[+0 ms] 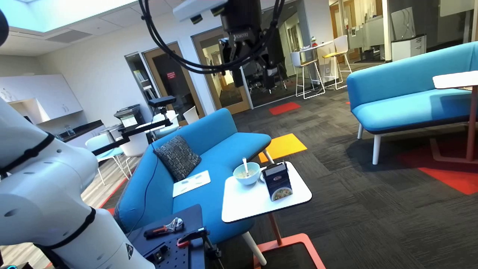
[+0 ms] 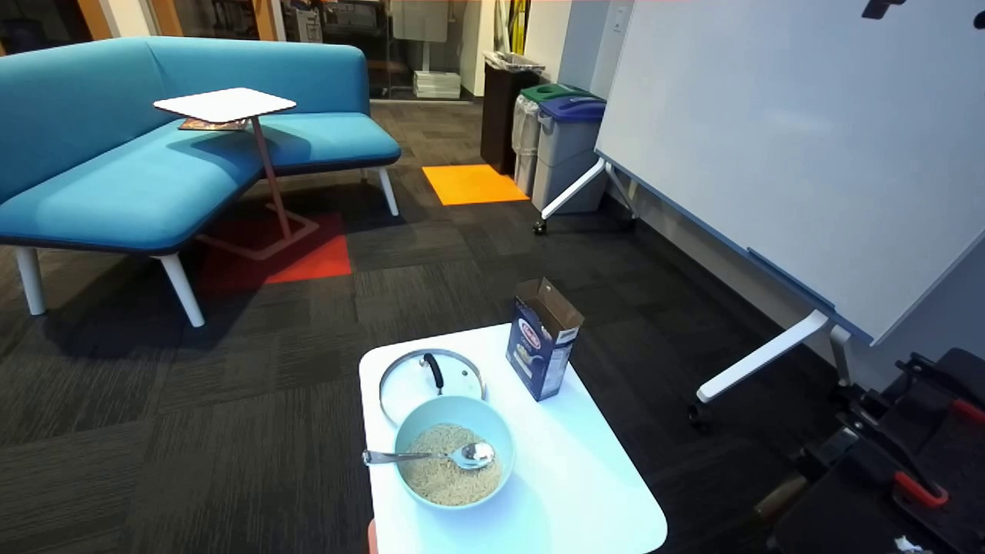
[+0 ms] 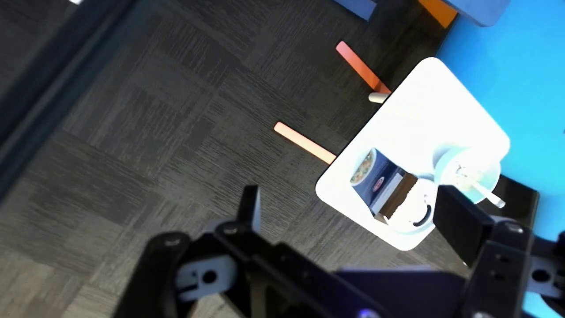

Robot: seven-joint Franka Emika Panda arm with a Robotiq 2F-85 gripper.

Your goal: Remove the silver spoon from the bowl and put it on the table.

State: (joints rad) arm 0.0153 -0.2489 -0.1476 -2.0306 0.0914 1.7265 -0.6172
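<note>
The silver spoon rests in the light blue bowl in both exterior views, with its head over pale grains and its handle past the rim: spoon (image 1: 245, 163), (image 2: 471, 455); bowl (image 1: 246, 181), (image 2: 499, 432). The bowl stands on the small white table (image 1: 242, 205), (image 2: 592, 485). In the wrist view the spoon (image 3: 489, 195), bowl (image 3: 490, 170) and table (image 3: 428, 101) show at the right, washed out by glare. My gripper (image 1: 254, 80) is open and empty, high above the table. Its fingers (image 3: 348, 192) are wide apart in the wrist view.
A dark blue pasta box (image 1: 277, 181), (image 2: 539, 346) stands open-topped on the table near the bowl. A glass lid (image 2: 408, 388) with a black handle lies beside the bowl. A blue sofa (image 1: 220, 164) adjoins the table. A whiteboard (image 2: 808, 138) stands nearby.
</note>
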